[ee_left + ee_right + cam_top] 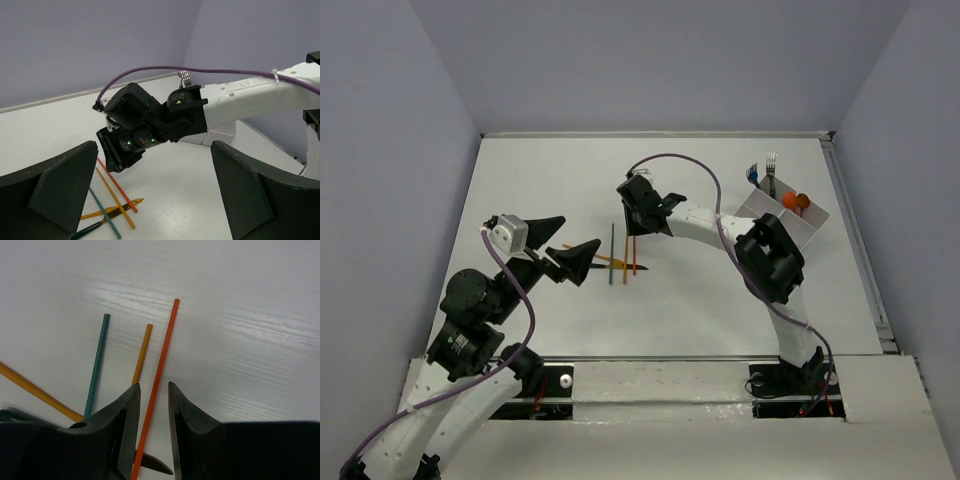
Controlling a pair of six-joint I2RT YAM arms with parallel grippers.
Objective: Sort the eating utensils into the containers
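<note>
**Right wrist view: jaws straddle the red-orange stick, grip not yet made**

Your right jaws stand a narrow gap apart with the red-orange stick [159,375] running up between them on the table [240,340]. Whether either side touches it you cannot tell, and nothing is lifted.

Close squarely across the stick. The amber stick [142,354] lies just beside one jaw and the green stick [97,360] is a little further off, so judge that the pinch takes only one. A dark flat utensil tip [156,465] shows under the jaws, so lift straight up rather than dragging.

The white box [757,203] sits at the far right of the table, well apart from the pile, with forks [770,168] and an orange spoon [794,200] in it.

Your left jaws are wide open, hold nothing and hover near the pile, so keep them out of the way.
</note>
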